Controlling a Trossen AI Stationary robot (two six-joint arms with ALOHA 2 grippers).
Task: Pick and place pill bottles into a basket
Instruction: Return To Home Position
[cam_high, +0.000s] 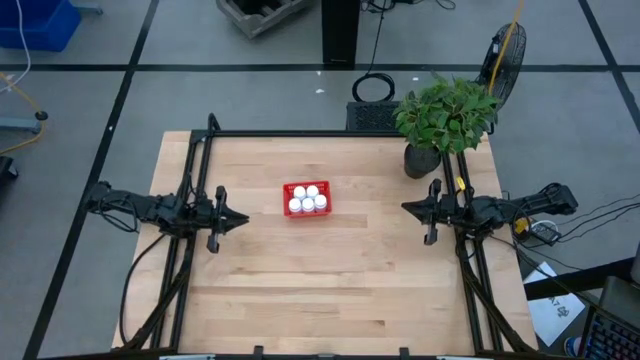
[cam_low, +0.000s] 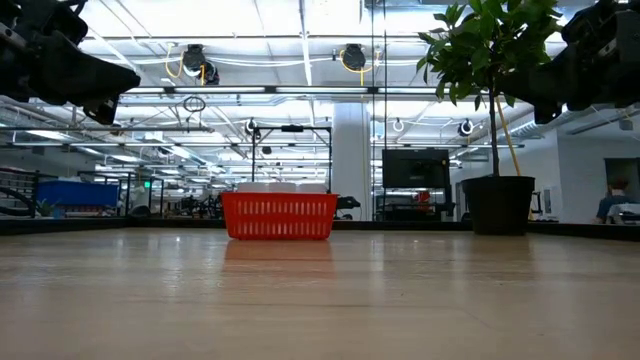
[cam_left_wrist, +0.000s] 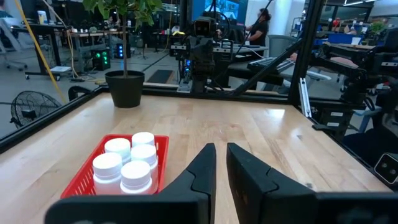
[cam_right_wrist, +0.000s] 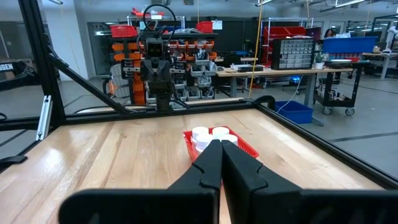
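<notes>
No lettering, label or number can be read anywhere.

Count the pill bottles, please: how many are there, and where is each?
5 pill bottles, all standing inside the red basket at mid-table: three in one row, two in the other. None is on the bare wood.

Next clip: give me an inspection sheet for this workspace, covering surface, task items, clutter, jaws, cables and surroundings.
Surface: light wooden table, bare apart from items below.
Job's things: five small white capped pill bottles, all inside the small red plastic mesh basket.
Clutter: green potted plant in a dark pot at the far right corner.
Grippers: left gripper and right gripper at opposite sides, jaws shut, empty.
Cables: black cable loop on the floor.
Surroundings: floor fan, lab workshop.
</notes>
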